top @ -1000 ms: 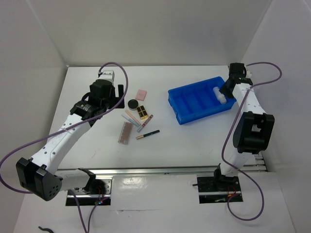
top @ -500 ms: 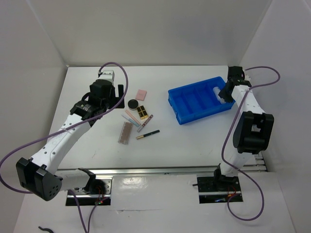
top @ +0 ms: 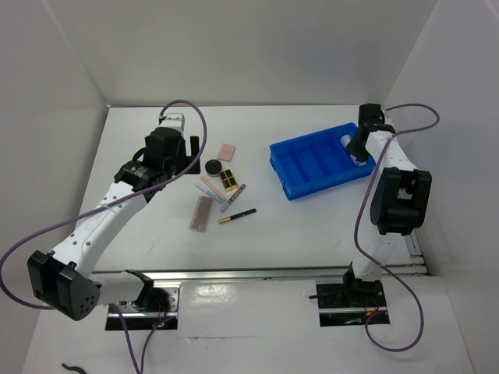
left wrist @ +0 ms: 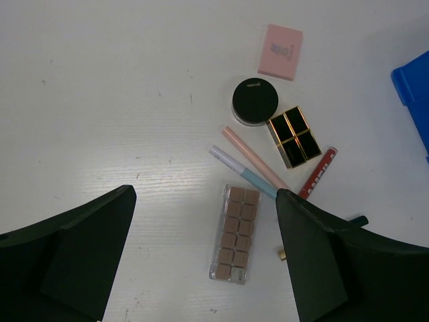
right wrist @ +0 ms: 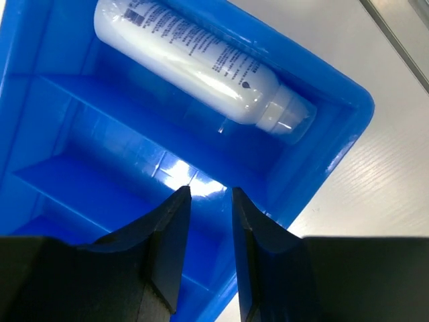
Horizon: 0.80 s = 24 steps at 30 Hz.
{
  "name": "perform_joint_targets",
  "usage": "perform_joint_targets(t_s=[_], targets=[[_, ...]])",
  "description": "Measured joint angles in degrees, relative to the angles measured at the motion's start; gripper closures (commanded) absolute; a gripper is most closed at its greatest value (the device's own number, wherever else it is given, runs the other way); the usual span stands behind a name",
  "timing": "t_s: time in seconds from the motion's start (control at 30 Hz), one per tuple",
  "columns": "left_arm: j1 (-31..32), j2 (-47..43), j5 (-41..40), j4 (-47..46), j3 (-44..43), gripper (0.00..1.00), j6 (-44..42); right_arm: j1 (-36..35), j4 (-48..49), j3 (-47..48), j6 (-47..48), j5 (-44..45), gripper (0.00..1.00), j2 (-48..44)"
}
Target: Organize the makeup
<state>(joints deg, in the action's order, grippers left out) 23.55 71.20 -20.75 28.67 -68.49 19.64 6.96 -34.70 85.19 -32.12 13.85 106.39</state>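
The tube point(right wrist: 194, 64) lies in the end compartment of the tray point(top: 312, 189), which sits at about 2 o'clock on the desk point(top: 312, 241). The tube touches neither finger. The right pincer point(right wrist: 208, 194) hangs just over that compartment, its jaws slightly parted and empty, with only the blue floor showing between them. By this, the step in hand looks like a new grip on the tube, with that arm coming down to close.

The rest of the makeup is loose on the desk at about 10 o'clock, well apart from the tray. The left pincer point(left wrist: 204, 194) hovers above it, spread wide and holding nothing. In its wrist view the brown palette point(left wrist: 236, 233) lies at 6 o'clock between the fingers. Two pencils point(left wrist: 255, 157) lie close alongside each other just above it. The compact point(left wrist: 255, 100) is at 12 o'clock, with the gold palette point(left wrist: 295, 136) just beside it at 4 o'clock. The pink pad point(left wrist: 280, 51) sits at 1 o'clock, and a red pencil point(left wrist: 318, 173) is at 3 o'clock.

The next move probably falls to the right arm: come down on the tube and close on it. The brown palette is nearest the left jaws' line. It lies flat, so the fingers would need to straddle its narrow width and reach right down to the desk. The pencils at its top end are close enough to get nudged.
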Motion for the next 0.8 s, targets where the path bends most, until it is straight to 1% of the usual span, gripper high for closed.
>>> perform_joint_targets(t_s=[0.13,0.23,0.27,0.3,0.4,0.43,0.6,0.7,0.8], targets=[[0.0,0.0,0.0,0.0,0.0,0.00,0.0,-1.4,1.4,-0.4,1.2,0.0,0.55,-0.9],[0.0,0.0,0.0,0.0,0.0,0.00,0.0,-5.0,3.4,-1.3,3.6,-2.1,0.49,-3.6],[0.0,0.0,0.0,0.0,0.0,0.00,0.1,-7.0,4.1,-1.3,4.4,-3.1,0.46,-4.7],[0.0,0.0,0.0,0.0,0.0,0.00,0.2,-9.4,4.9,-1.3,5.0,-4.0,0.39,-5.8],[0.0,0.0,-1.7,0.4,0.0,0.00,1.9,-18.7,5.1,0.8,6.6,-6.4,0.30,-7.4],[0.0,0.0,-2.3,0.7,0.0,0.00,2.9,-21.7,5.0,1.6,6.9,-7.0,0.25,-7.3],[0.0,0.0,-5.3,2.3,0.0,0.00,5.9,-37.6,2.4,5.3,6.3,-9.3,0.24,-3.3],[-0.1,0.0,-6.9,3.1,0.0,0.00,6.3,-43.2,0.2,6.3,4.1,-11.0,0.24,1.4],[-0.1,-0.5,-7.7,3.2,0.0,0.00,6.3,-46.1,-1.0,7.1,1.6,-13.7,0.24,6.9]])
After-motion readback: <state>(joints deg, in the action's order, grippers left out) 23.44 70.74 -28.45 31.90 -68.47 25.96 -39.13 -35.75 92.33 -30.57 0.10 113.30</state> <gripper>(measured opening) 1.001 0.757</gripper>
